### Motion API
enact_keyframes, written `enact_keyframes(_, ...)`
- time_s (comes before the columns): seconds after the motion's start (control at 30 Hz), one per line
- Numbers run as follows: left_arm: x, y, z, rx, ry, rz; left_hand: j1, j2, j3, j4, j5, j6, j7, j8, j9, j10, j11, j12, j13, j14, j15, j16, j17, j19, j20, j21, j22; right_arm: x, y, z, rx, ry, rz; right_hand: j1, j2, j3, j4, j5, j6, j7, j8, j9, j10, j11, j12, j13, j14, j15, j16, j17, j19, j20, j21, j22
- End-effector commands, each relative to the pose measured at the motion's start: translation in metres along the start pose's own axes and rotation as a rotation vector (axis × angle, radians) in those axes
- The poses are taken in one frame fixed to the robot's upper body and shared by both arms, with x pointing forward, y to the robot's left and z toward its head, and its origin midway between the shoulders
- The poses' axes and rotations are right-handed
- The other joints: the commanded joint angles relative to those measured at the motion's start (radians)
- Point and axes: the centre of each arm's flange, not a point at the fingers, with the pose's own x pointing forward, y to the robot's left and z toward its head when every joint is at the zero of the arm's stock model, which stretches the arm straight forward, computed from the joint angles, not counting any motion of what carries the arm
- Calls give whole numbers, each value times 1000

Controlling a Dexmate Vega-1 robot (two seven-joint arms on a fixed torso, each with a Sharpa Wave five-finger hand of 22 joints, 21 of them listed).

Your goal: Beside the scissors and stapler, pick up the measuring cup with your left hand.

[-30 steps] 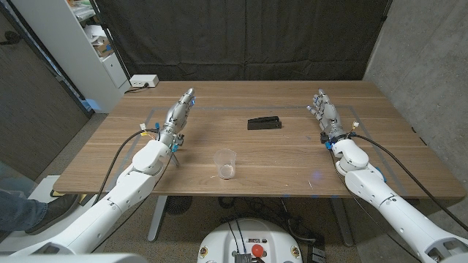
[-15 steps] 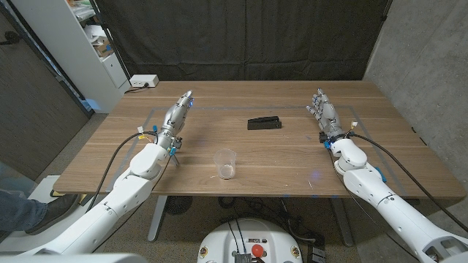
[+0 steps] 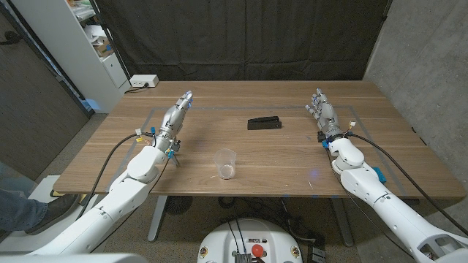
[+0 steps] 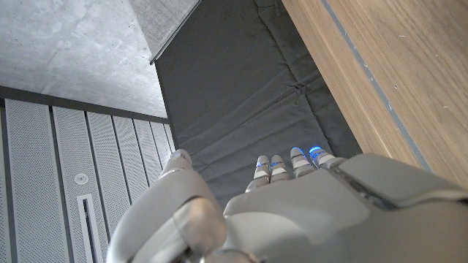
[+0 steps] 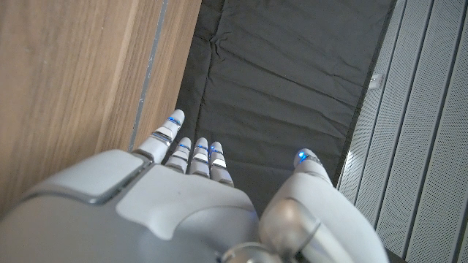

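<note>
Dark curtains hang behind the wooden surface. At six o'clock near the front edge stands the clear measuring cup, seemingly empty. At one o'clock from it lies a black stapler. At ten o'clock, the left hand stretches released, fingers extended, grasping nothing. At two o'clock the right hand likewise stays unclenched.

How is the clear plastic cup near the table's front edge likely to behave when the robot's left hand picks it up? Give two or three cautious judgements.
The clear cup looks thin-walled and empty, so it is probably light and may flex under a firm squeeze. It stands upright and taller than wide, so a sideways nudge from the left hand could tip it. On its side, it would likely roll.
</note>
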Motion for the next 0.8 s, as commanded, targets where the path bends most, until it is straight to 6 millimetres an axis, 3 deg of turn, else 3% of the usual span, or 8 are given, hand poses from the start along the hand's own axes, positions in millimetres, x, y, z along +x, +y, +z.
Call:
enact_keyframes(0.03,-11,-8,1,26,0,-24,12,-3,0,-7,10,-11,3,-5,6,-5,1,-2,5,-5,3,-5,2,-79,8,-1,4,-2,-5,1,11,-19,-18,12,-4,2,-4,7,7,-4,8,4,8,5,4,4,10,3,3,-1,-1,-1,6,6)
enact_keyframes(0.23,-15,-13,8,102,-1,-32,18,-5,1,-12,11,-14,3,-5,6,-9,4,-4,5,-6,4,-6,2,-81,9,-1,4,-2,-9,2,15,-26,-23,12,-5,1,-4,9,6,-5,7,4,9,5,4,4,9,2,3,-1,-2,0,6,6)
enact_keyframes(0.8,-39,-19,10,114,-5,-8,34,-12,1,-25,15,-24,5,-9,6,-16,8,-7,6,-11,5,-8,3,-84,12,-2,5,-5,-10,5,20,-42,-20,12,-6,-2,-6,12,6,-6,5,4,9,4,2,4,10,3,2,-1,-4,0,5,6)
